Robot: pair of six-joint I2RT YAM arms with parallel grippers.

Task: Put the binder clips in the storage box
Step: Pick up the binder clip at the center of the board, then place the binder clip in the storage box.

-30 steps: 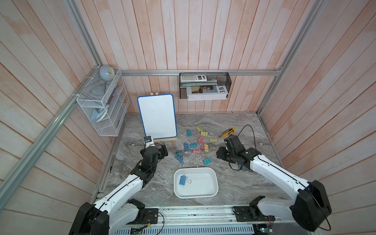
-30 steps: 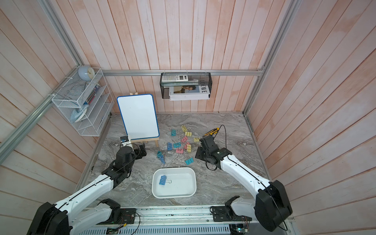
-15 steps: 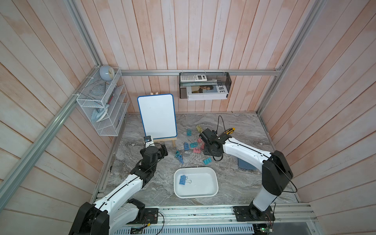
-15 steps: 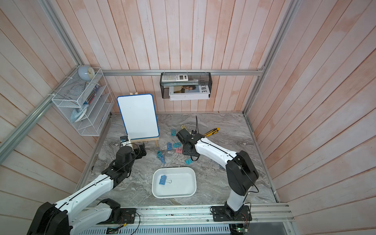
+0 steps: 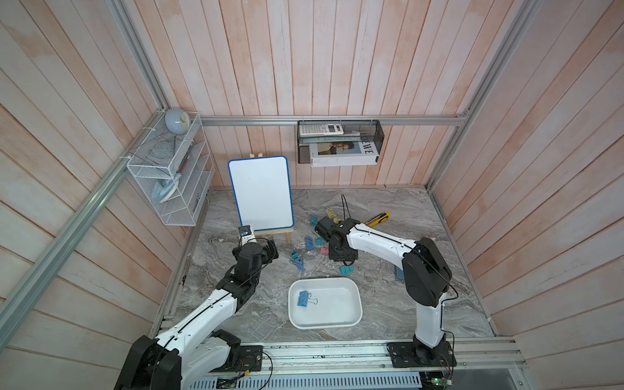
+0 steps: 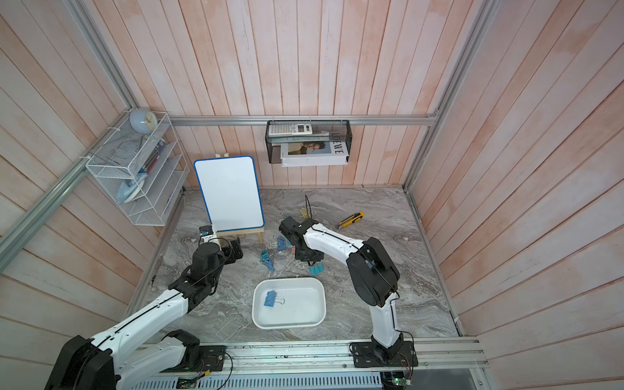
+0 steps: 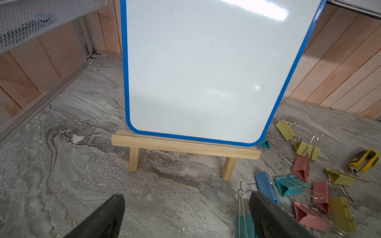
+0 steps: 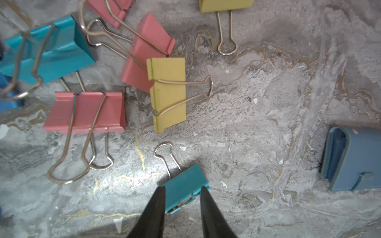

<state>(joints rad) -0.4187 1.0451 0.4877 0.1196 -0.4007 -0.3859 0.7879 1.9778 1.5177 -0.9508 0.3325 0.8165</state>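
Left gripper point(image 7: 186, 195): jaws wide apart, empty, low over the tabletop point(image 5: 388, 305) facing the whiteboard point(image 5: 260, 192). Loose clips point(image 5: 307, 241) lie scattered right of the whiteboard, outside the box point(image 5: 334, 305). The box, nearer the front, holds one blue clip point(image 5: 303, 299). Right gripper point(image 8: 182, 188): pointed down, jaws closing around a teal clip point(image 8: 185, 179) lying on the tabletop just behind the box.

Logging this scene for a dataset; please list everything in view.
storage box: one, white, front centre.
binder clips: over ten, blue, teal, pink, yellow, loose behind box; one blue clip inside it.
utility knife: one, yellow, back right.
whiteboard: one, blue rim, on easel.
pouch: one, blue, right of clips.
wire rack: one, white, left wall.
mesh basket: one, black, back wall.
left hand: one, black, open before easel.
right hand: one, black, closing on teal clip.
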